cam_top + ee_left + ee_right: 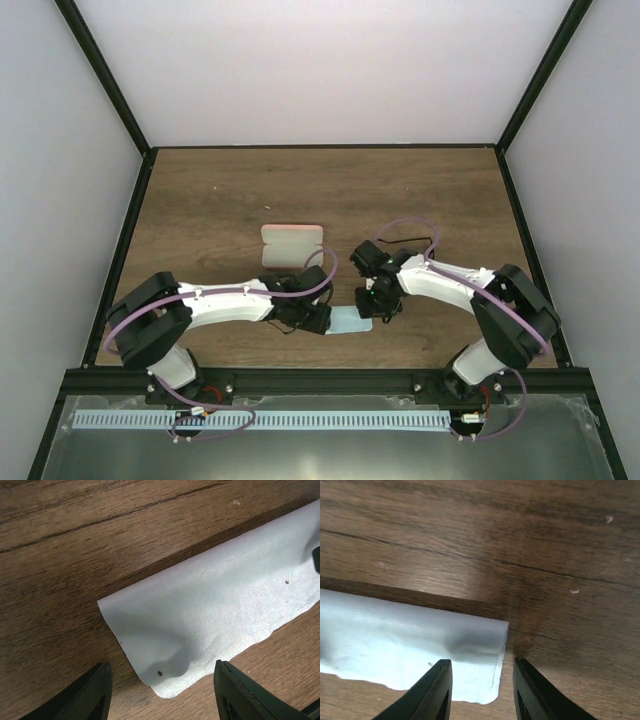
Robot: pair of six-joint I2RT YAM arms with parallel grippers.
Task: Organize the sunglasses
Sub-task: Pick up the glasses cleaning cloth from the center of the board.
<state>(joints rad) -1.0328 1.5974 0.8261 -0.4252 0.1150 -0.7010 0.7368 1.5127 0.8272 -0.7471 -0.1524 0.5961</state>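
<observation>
The sunglasses show behind the right arm, partly hidden by it. A light blue cloth [350,322] lies flat on the wooden table between my two grippers, as a long strip [215,605]. My left gripper [162,692] hovers open over the cloth's left corner, its fingers [95,697] astride it and apart from it. My right gripper [482,690] is open too, over the cloth's right end [420,645]; one finger is above the cloth, the other above bare wood. Neither gripper holds anything. The salmon-pink case [291,245] sits behind the left arm.
The wooden table [220,200] is bounded by a black frame and white walls. Both arms [230,300] reach inward near the front edge, their wrists close together. The right arm's purple cable [410,225] loops above its wrist.
</observation>
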